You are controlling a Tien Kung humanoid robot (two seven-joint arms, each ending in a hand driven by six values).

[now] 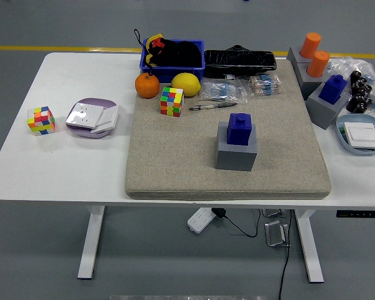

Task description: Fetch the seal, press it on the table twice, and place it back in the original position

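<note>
One blue seal [240,129] sits upright in its grey holder [236,152] on the beige mat [175,156] covering the white table [62,162], a pen [211,106] and cube [172,101] farther back; neither robot hand appears, so their state cannot be told.

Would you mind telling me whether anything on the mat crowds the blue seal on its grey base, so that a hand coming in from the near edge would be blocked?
Nothing visible does. The blue seal stands alone on its grey base; neither hand is in view.
</note>
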